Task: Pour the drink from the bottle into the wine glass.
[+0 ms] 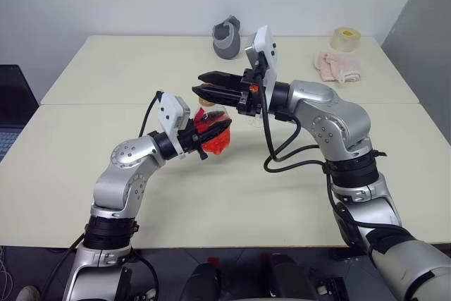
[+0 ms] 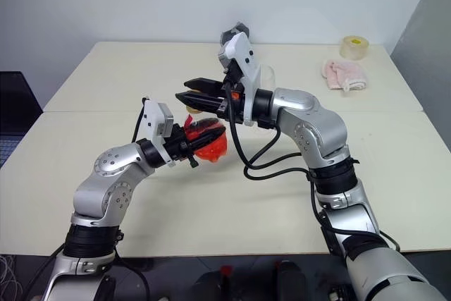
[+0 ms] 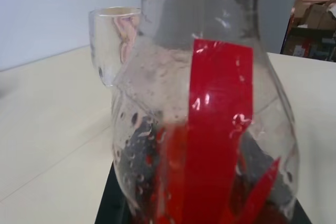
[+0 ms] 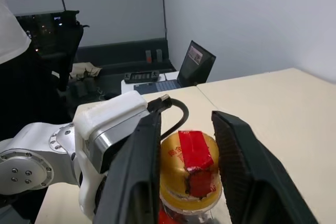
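Note:
My left gripper (image 1: 220,134) is shut on the bulbous body of the bottle (image 1: 215,143) and holds it just above the middle of the table (image 1: 106,68). The red drink (image 2: 209,149) fills its lower part. From the right, my right gripper (image 1: 204,88) reaches in level, and its two black fingers (image 4: 139,171) are closing on either side of the yellow cap (image 4: 190,169), which has a red label on top. The wine glass (image 3: 111,43) stands behind the bottle; in the left wrist view its clear bowl shows, with the stem hidden.
A grey cup-like object (image 1: 227,37) stands at the table's far edge. A tape roll (image 1: 345,38) and a pink cloth (image 1: 337,67) lie at the far right. A laptop (image 1: 10,107) sits off the left side. A person (image 4: 13,19) stands off the table's near left side.

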Robot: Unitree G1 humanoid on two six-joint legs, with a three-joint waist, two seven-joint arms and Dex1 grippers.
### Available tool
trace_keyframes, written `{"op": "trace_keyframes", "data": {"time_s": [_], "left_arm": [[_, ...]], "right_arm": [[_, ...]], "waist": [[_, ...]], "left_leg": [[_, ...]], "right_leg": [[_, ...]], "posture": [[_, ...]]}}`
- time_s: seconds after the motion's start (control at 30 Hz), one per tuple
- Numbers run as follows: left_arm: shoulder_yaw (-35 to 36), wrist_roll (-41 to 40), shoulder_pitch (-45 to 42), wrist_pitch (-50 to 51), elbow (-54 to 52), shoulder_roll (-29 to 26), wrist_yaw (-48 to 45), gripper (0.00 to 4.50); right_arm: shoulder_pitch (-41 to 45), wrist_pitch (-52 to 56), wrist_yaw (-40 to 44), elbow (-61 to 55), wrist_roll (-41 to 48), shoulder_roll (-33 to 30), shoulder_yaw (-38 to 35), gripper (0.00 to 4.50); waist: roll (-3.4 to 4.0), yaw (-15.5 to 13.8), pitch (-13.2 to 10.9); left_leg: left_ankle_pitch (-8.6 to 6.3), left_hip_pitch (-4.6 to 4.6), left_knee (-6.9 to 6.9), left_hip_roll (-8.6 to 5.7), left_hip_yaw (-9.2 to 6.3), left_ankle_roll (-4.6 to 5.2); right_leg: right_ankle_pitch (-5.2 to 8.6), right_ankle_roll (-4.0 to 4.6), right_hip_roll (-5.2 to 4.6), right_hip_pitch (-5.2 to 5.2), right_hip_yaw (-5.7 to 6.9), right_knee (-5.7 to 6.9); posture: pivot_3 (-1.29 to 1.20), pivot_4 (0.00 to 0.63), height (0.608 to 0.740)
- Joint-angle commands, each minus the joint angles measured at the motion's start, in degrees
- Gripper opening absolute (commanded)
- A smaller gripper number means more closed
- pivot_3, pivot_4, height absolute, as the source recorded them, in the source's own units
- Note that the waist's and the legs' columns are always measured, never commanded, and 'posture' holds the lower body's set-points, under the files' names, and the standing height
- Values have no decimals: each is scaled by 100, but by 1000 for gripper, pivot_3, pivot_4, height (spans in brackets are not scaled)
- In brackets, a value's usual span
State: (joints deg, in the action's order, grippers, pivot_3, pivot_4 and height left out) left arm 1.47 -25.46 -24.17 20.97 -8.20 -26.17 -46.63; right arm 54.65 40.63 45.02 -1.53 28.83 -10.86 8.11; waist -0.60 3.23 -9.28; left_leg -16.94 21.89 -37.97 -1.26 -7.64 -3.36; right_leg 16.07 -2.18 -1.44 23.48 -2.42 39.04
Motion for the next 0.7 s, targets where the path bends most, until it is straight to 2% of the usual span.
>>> {"op": "trace_keyframes", "data": {"time_s": [0.03, 0.37, 0.53, 0.7], "left_arm": [[68, -48, -130, -109, -177, 34, 54, 1043], [77, -123, 52, -44, -403, -91, -81, 1043], [63, -113, 111, -62, -448, -134, -144, 1043], [50, -106, 117, -86, -423, -124, -161, 1043]], "right_arm": [[86, -80, 57, -129, 13, 2, 11, 1163], [479, 543, 262, 78, 415, -265, -291, 1163], [830, 1435, 128, 172, 906, -441, -658, 1163], [959, 1503, 254, 58, 838, -744, -490, 1163]], "waist": [[0, 0, 0], [0, 0, 0], [1, -2, -1], [1, -3, -1]], "left_leg": [[0, 0, 0, 0, 0, 0], [0, 0, 0, 0, -1, 0], [-1, 1, 0, 1, -1, 1], [-3, 1, 0, -2, 1, 6]], "right_leg": [[0, 0, 0, 0, 0, 0], [0, 0, 0, 0, 0, 0], [0, 0, 0, 0, 0, 0], [0, 0, -2, -2, 0, -2]], "posture": [[0, 150, 740], [0, 150, 740], [0, 150, 740], [0, 150, 740]]}}
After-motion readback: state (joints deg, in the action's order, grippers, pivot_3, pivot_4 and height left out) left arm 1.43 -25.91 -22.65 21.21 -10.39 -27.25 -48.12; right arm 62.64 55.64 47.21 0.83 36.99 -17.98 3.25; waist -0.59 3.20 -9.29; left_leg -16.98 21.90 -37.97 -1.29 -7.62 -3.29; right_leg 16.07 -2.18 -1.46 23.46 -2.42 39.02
